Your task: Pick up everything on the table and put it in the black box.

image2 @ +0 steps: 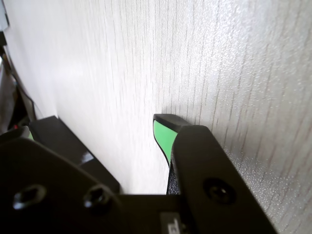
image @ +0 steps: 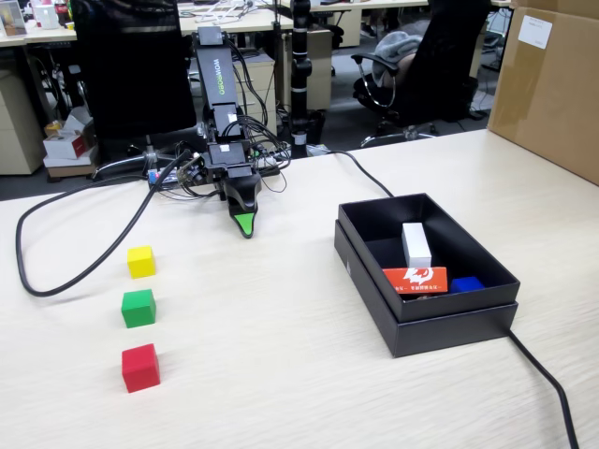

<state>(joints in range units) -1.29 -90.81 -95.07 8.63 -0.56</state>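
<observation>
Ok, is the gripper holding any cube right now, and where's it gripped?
Nothing is held. The gripper is empty near the table; yellow, green and red cubes sit untouched.

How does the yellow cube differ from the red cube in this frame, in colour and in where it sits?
In the fixed view the yellow cube is yellow; the red cube is red. The yellow cube sits at the far end of the row, nearest the gripper; the red cube sits at the near end, in front of the green cube. Both look alike in size, rest on the table, and lie outside the black box.
</observation>
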